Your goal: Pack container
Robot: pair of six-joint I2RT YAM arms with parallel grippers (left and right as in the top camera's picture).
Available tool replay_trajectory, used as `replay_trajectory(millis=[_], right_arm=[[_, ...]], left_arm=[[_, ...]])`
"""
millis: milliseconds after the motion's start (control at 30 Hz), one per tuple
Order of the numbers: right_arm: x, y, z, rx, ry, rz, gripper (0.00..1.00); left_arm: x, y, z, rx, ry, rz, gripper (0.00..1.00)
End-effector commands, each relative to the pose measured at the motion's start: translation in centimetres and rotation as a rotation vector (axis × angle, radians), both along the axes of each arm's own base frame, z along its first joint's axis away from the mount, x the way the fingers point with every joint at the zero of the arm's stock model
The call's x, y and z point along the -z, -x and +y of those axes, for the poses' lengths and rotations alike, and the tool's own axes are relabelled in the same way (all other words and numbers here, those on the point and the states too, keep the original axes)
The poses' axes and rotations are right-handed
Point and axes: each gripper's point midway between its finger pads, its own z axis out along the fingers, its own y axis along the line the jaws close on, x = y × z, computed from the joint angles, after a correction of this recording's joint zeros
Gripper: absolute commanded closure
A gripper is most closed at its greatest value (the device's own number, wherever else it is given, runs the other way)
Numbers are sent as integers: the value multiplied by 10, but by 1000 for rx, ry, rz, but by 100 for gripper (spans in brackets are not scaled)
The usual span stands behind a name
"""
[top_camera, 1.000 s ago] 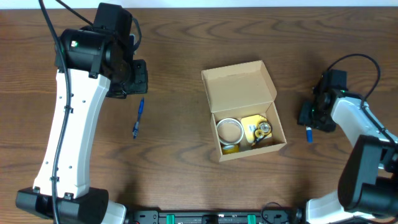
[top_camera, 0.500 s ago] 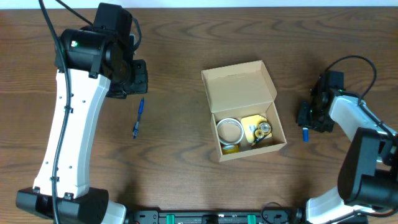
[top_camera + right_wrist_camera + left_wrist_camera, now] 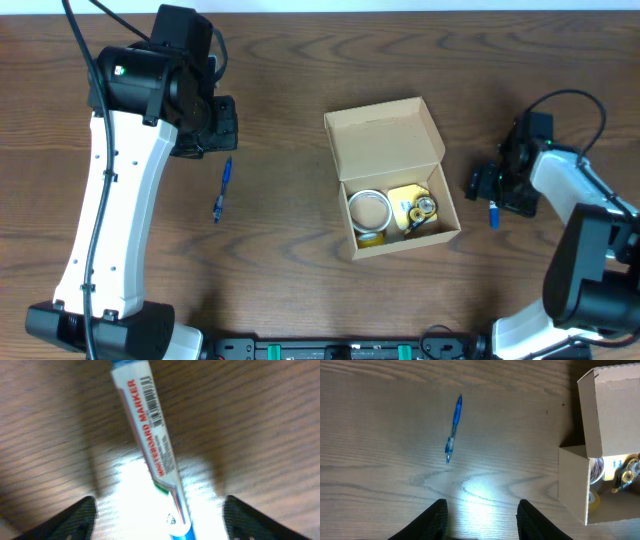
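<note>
While the right fingers (image 3: pixel 82 517) stand apart low over the bench (image 3: pixel 45 420), a whiteboard marker (image 3: pixel 150 435) lies on the wood between them. Neither finger touches it as far as the right wrist view shows, so the step in hand looks like the pickup of this marker. The next move calls for the fingers to settle around the barrel and close squarely across it, since a round barrel could roll away under a lopsided pinch. It would then be lifted and carried leftward over the wall of the container (image 3: pixel 385 140). That tan box sits mid-bench, near the marker but apart from it, with its flap lid thrown back. A tape roll (image 3: pixel 368 210) and a yellow object (image 3: pixel 405 200) are already inside, so space for the marker looks tight. Farther left a blue pen (image 3: pixel 221 190) lies alone on the bench, not yet packed. Beyond it the left fingers (image 3: pixel 432 520) hang apart and empty, well above the wood.
</note>
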Motion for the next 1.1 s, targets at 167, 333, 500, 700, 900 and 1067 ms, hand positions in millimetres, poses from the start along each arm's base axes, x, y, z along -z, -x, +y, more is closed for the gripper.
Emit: replay_trajectory(millis=[167, 333, 500, 700, 900, 1067], right_arm=[[-84, -57, 12, -97, -1, -138, 21], [-174, -90, 37, -210, 37, -335, 16], [-243, -92, 74, -343, 49, -489, 5], [-269, -73, 128, -518, -6, -551, 1], [-292, -53, 161, -605, -41, -618, 1], [-306, -41, 178, -651, -115, -659, 3]], left_arm=[[-7, 3, 2, 3, -3, -27, 59], [-7, 2, 2, 4, -3, -28, 58], [-9, 2, -4, 11, 29, -33, 59], [-20, 1, -24, 47, 151, -68, 59], [-25, 8, -25, 52, 165, -72, 59], [-25, 10, -25, 52, 164, -65, 58]])
